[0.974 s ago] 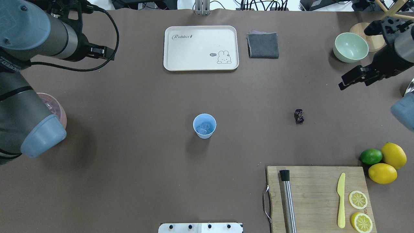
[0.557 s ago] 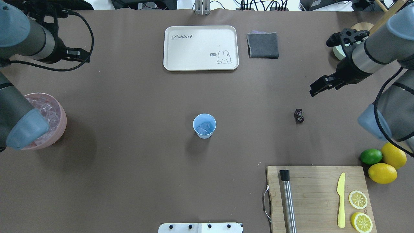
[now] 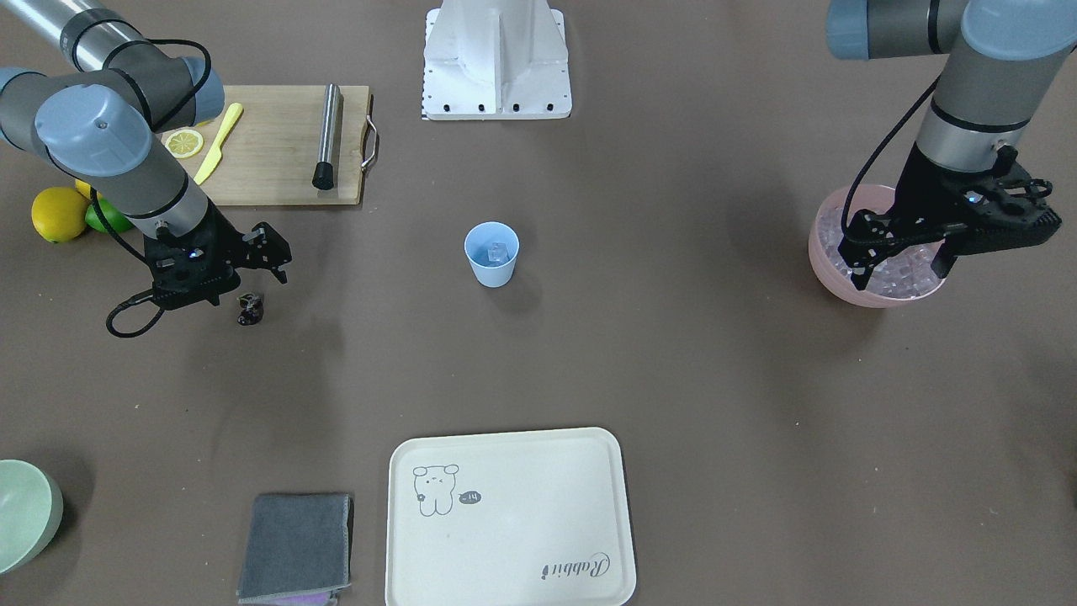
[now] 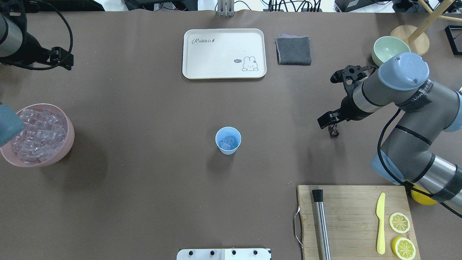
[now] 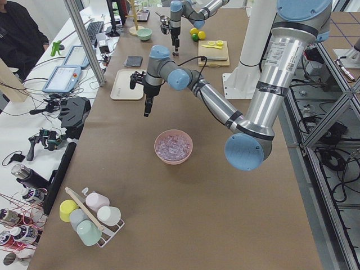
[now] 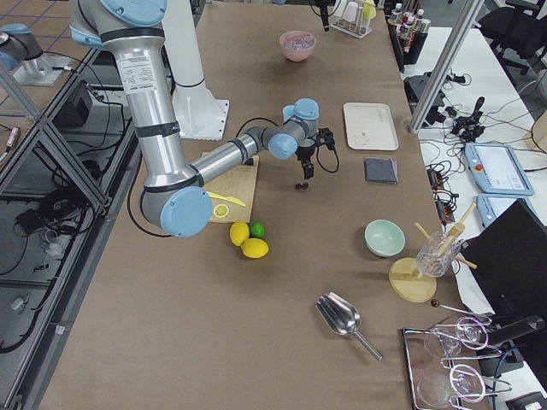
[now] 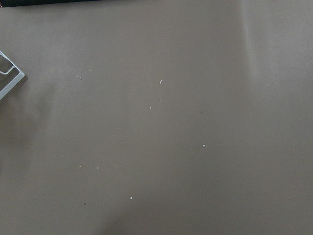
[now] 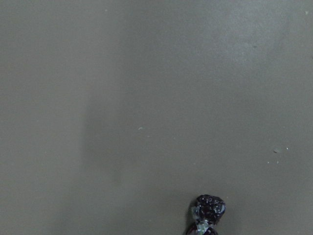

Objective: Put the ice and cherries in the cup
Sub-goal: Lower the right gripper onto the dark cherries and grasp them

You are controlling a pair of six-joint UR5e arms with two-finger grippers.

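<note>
Overhead exterior view: a light blue cup [image 4: 228,141] stands upright in the middle of the brown surface [image 4: 144,180], with ice [image 4: 226,143] inside it, a few clear cubes. Many more such cubes fill a pink bowl [image 4: 70,134] at the left edge. The cherries [image 4: 334,132], a small dark glossy lump, lie on the surface well to the right of the cup. The right claw [image 3: 267,257] hangs close above them, jaws apart, holding nothing and not touching them. The left claw [image 3: 899,263] hangs high near the pink bowl, jaws spread wide and empty
</note>
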